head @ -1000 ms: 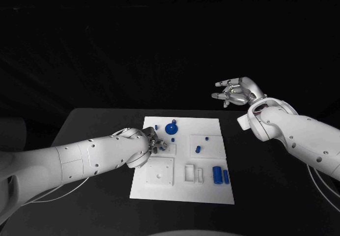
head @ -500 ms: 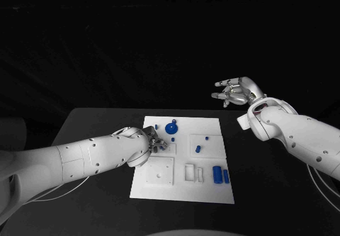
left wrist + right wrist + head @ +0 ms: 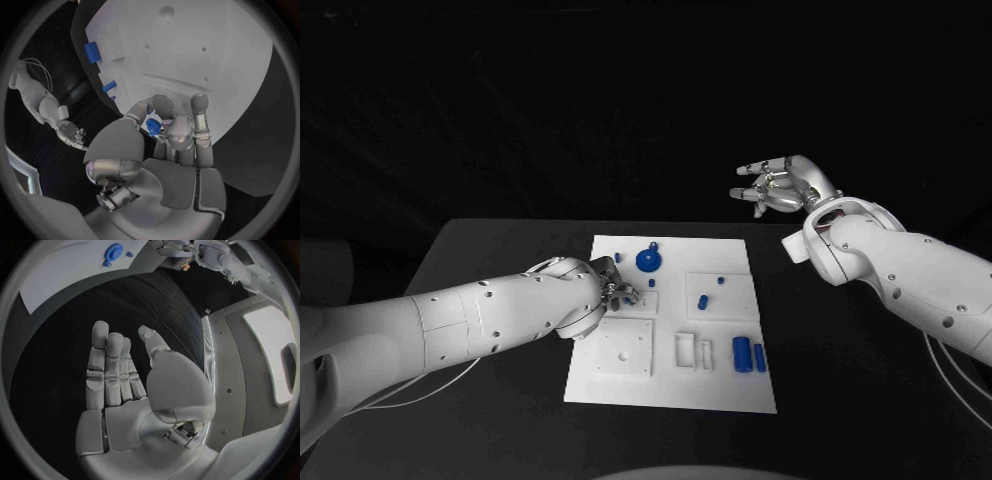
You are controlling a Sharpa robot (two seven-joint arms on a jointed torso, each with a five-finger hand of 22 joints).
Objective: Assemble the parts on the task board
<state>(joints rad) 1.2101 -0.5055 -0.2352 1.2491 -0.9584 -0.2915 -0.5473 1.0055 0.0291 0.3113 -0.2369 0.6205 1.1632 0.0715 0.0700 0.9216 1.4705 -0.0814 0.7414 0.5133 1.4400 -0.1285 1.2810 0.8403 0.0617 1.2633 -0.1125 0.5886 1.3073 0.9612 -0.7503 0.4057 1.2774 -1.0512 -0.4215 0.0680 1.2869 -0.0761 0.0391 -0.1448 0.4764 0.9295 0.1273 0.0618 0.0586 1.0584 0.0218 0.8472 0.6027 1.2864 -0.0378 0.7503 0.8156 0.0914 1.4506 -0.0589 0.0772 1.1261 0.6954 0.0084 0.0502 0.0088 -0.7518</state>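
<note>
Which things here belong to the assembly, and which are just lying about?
Job:
task board
small blue part pinched in the left hand
round blue part
two blue cylinders
small blue pegs

Idle:
right hand, raised off the board, holding nothing
black table

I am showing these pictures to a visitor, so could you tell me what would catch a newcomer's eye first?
First the white task board in the middle of the black table, dotted with blue parts. The left robot hand hovers over the board's left side, pinching a small blue part. The right robot hand is raised beyond the table's far right, open and empty.
</note>
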